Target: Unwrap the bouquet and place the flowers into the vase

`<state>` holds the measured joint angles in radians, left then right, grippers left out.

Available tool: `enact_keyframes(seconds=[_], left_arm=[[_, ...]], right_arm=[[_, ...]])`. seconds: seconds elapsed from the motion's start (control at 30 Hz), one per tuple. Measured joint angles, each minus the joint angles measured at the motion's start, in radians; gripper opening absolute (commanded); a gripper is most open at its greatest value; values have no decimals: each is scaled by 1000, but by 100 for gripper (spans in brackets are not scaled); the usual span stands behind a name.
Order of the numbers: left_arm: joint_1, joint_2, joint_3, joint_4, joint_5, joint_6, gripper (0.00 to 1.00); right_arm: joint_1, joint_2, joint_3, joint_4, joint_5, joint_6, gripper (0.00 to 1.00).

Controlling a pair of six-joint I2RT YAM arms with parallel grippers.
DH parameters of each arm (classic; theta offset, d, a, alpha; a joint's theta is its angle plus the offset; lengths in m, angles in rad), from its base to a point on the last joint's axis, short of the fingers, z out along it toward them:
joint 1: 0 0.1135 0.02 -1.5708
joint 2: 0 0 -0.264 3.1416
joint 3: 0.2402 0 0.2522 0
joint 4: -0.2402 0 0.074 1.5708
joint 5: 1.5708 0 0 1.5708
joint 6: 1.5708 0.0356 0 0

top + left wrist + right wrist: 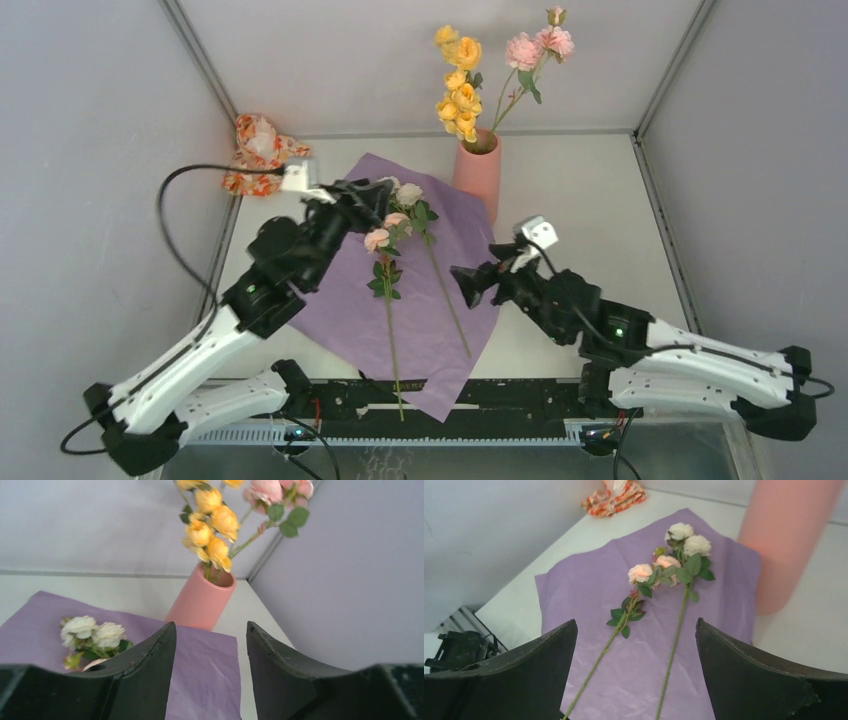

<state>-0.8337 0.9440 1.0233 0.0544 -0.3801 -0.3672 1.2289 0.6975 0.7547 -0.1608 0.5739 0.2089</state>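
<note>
- Purple paper (425, 340) lies opened flat on the table (590, 200); its near corner reaches past the table's front edge.
- Vase (478, 172) stands upright just beside the paper's far right edge; cannot tell if its base is on the sheet.
- In the vase: yellow roses (458, 85) and pink roses (540, 43), stems leaning apart.
- On the paper, side by side: peach-headed stem (389, 320) and white-headed stem (448, 300), heads toward the vase, cut ends toward the front.
- Left pincer (372, 200) hovers over those heads, released, fingers spread, nothing between them.
- Right pincer (466, 284) sits at the paper's right edge near the white-headed stem, released, spread wide, empty.
- Orange-red cloth bundle (258, 152) lies in the far left corner, apart from the paper.
</note>
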Motion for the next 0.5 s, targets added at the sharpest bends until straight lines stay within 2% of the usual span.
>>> enact_keyframes(seconds=[0.23, 0.4, 0.5], left_arm=[[-10, -252, -59, -270, -251, -145, 56], [-11, -323, -89, -455, -410, -221, 55], [-11, -333, -133, -524, -448, -257, 54]], right_arm=[[-10, 414, 259, -84, -57, 61, 94], [-138, 741, 496, -205, -237, 137, 88], [-222, 913, 610, -271, -319, 148, 84]])
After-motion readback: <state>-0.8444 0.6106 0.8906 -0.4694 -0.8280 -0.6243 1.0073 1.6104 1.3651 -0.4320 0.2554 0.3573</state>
